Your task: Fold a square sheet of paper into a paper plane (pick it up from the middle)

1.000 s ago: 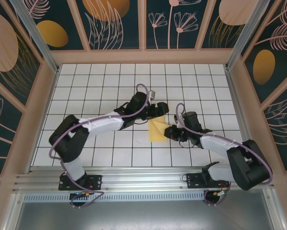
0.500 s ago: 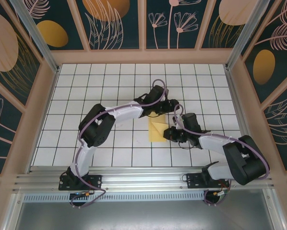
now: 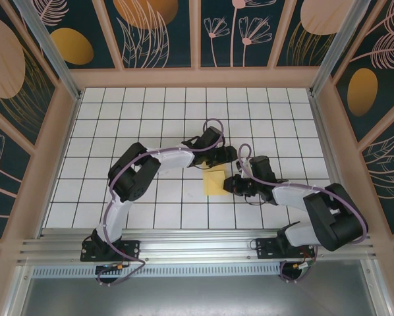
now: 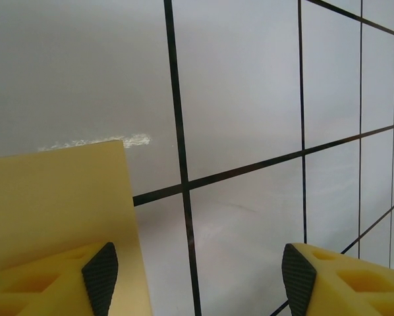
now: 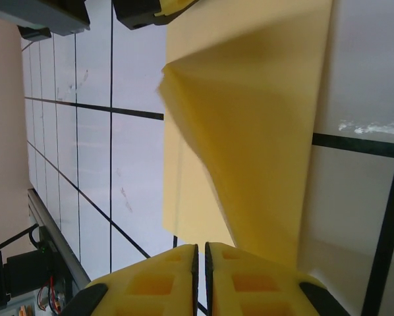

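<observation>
The square sheet of paper (image 3: pixel 214 182) lies folded into a narrower pale-yellow shape on the white grid table. In the right wrist view the paper (image 5: pixel 250 131) has one flap raised off the layer beneath, and that flap slopes down onto my right finger. My right gripper (image 3: pixel 232 185) sits at the paper's right edge. Its jaws (image 5: pixel 201 280) are almost together, and no paper shows in the slit. My left gripper (image 3: pixel 230 155) hovers at the paper's far right corner, open. One of its pads (image 4: pixel 101 276) sits over the paper's edge (image 4: pixel 52 197), and bare table lies between the fingers (image 4: pixel 200 280).
Wooden frame walls (image 3: pixel 58 131) enclose the grid table (image 3: pixel 151 118) on the left, the right and the far side. An aluminium rail (image 3: pixel 197 247) runs along the near edge by the arm bases. Both arms reach in close together around the paper.
The left arm came down near the paper's far right corner. The raised flap by the right gripper now lies flatter.
</observation>
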You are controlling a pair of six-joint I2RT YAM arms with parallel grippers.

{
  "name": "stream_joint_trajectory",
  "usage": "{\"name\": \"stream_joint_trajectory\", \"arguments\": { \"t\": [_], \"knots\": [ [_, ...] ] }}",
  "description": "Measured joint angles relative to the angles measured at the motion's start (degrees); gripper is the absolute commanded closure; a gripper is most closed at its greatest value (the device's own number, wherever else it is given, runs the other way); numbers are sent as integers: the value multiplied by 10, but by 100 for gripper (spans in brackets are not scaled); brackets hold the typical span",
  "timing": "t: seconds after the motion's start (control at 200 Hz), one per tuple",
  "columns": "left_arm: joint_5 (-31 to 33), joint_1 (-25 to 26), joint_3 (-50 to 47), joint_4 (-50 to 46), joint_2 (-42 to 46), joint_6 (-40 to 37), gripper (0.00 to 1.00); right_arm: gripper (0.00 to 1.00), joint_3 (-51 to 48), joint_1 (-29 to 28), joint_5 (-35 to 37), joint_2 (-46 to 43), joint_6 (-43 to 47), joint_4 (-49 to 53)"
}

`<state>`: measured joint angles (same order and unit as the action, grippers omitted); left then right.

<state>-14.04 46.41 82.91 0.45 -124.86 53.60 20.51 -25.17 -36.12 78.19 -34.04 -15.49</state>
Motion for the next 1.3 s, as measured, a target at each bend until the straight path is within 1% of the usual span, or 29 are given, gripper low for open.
{"name": "stream_joint_trajectory", "arguments": {
  "t": [0.43, 0.601, 0.681, 0.721, 0.836, 0.921, 1.061, 1.176, 1.301],
  "knots": [
    [4, 0, -5, 2, 9, -4, 27, 86, 0, 0, 15, 37, 5, 9],
    [23, 0, -27, -12, 59, -9, 28, 86, 0, 0, 15, 37, 5, 9],
    [31, 0, -61, -6, 106, -7, 32, 86, 0, 0, 15, 37, 5, 9],
    [35, 0, -83, -1, 131, -3, 36, 86, 0, 0, 15, 37, 5, 9],
    [34, 0, -153, 34, 192, 12, 53, 86, 0, 0, 15, 37, 5, 9],
    [23, 0, -193, 68, 204, 30, 59, 86, 0, 0, 15, 37, 5, 9],
    [-7, 0, -240, 119, 188, 52, 62, 86, 2, 0, 14, 40, 5, 9],
    [-23, 0, -245, 145, 160, 66, 62, 86, 3, 1, 13, 41, 5, 9],
    [-22, 0, -246, 163, 139, 74, 62, 86, 3, 1, 12, 41, 4, 9]
  ]
}}
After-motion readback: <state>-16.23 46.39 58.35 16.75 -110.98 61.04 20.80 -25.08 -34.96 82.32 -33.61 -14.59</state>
